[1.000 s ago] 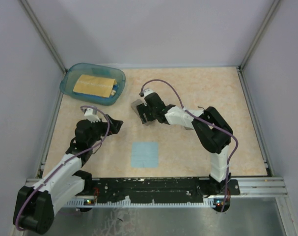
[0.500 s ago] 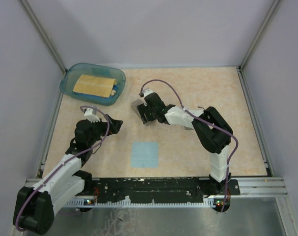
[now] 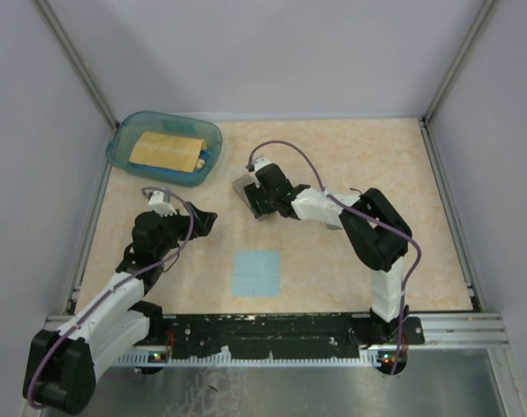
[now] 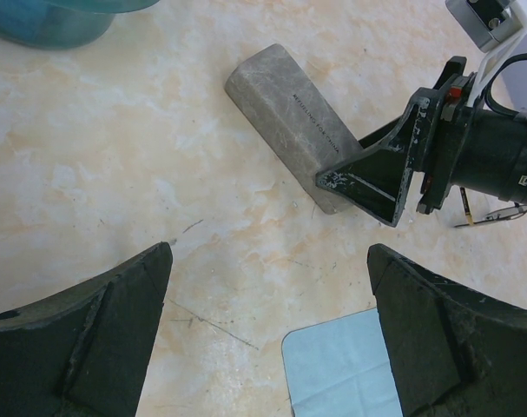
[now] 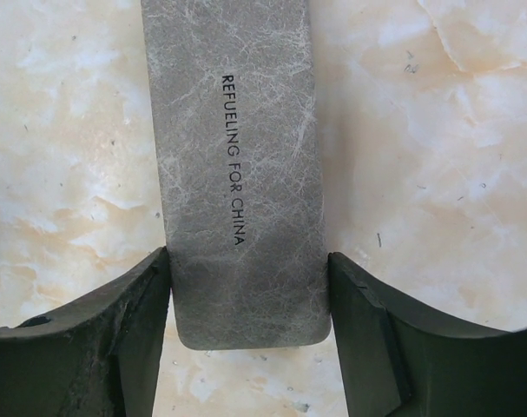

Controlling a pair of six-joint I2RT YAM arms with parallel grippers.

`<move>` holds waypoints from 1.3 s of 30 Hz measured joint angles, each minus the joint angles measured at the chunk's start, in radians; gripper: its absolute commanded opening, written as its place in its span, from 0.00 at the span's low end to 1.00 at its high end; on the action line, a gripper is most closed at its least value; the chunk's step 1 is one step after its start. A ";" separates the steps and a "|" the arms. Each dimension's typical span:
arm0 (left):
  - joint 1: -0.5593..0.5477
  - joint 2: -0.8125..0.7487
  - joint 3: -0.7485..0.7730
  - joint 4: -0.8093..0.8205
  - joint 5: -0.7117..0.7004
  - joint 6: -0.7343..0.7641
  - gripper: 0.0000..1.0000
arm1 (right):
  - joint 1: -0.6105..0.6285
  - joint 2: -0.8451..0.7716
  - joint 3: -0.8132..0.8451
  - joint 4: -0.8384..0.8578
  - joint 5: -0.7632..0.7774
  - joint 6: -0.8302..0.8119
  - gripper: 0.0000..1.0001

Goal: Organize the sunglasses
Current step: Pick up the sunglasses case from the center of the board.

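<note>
The grey oblong case [image 5: 237,174], closed and printed "REFUELING FOR CHINA", lies flat on the table mid-left [image 3: 243,186]. My right gripper [image 5: 248,269] straddles its near end with both fingers pressed against its long sides; it also shows in the top view [image 3: 261,207]. Of the sunglasses, only a thin dark wire piece [image 4: 493,215] shows beside the right arm in the left wrist view, and part of a lens below the right forearm in the top view; the rest is hidden. My left gripper [image 4: 272,330] is open and empty, hovering over bare table left of the case [image 4: 289,113], and shows in the top view [image 3: 202,221].
A light blue square cloth [image 3: 255,272] lies flat near the front centre, its corner clear of my left fingers [image 4: 341,365]. A teal bin [image 3: 124,143] holding a tan item stands at the back left. Grey walls enclose the table.
</note>
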 measured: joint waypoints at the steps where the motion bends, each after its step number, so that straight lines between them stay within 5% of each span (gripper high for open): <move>1: 0.000 0.000 0.000 0.000 0.000 0.000 1.00 | 0.000 0.000 0.000 0.001 0.000 -0.001 0.29; 10: 0.000 0.015 0.000 0.023 0.016 -0.010 1.00 | -0.012 -0.020 -0.017 0.013 -0.053 0.018 0.25; 22: 0.000 0.094 -0.018 0.166 0.102 -0.098 1.00 | -0.041 -0.238 -0.167 0.092 -0.188 0.114 0.21; 31: -0.006 0.314 -0.100 0.530 0.211 -0.253 1.00 | -0.043 -0.360 -0.273 0.137 -0.267 0.203 0.21; 39: -0.017 0.700 -0.100 1.024 0.310 -0.428 1.00 | -0.046 -0.439 -0.316 0.150 -0.306 0.277 0.21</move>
